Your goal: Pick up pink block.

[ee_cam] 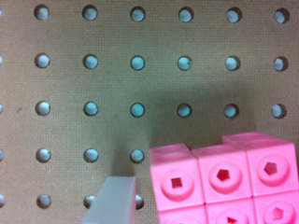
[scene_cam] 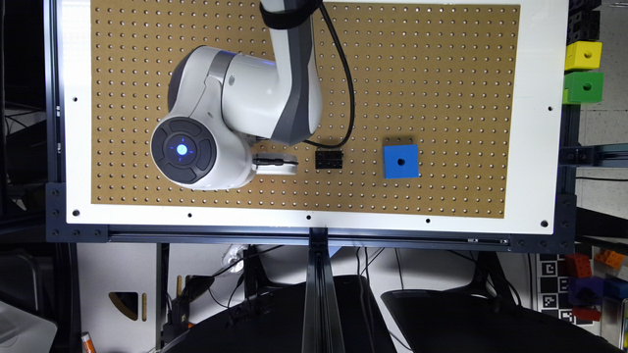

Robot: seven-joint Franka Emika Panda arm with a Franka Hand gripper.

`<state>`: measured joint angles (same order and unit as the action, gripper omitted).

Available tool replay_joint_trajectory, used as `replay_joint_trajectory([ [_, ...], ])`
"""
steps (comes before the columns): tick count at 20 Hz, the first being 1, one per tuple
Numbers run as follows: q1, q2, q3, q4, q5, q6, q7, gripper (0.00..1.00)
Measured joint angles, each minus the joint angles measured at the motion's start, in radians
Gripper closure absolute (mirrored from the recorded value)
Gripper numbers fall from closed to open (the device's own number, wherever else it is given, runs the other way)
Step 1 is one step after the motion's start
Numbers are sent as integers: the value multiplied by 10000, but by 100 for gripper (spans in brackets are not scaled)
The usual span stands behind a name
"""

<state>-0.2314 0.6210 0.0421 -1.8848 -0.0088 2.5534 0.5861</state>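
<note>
Grey fingertip sits just beside the pink block in our wrist view, apart from its end face, not touching. We see one finger, so we cannot tell the gripper's opening. Block lies flat on the pegboard, long axis running away from that finger. We judge the gripper must shift along that axis to straddle it. Black brick and blue cube lie beyond.

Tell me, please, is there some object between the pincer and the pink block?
No, nothing visible. In the wrist view one pale finger stands right beside the pink block, with only bare pegboard near them. In the exterior view, the black brick and blue cube lie apart toward that view's right.
</note>
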Motion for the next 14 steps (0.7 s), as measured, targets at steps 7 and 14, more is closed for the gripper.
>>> replay_joint_trajectory([
  [7, -17, 77, -11, 20, -4, 28, 4, 100],
  [14, -17, 62, -12, 18, -4, 6, 4, 100],
])
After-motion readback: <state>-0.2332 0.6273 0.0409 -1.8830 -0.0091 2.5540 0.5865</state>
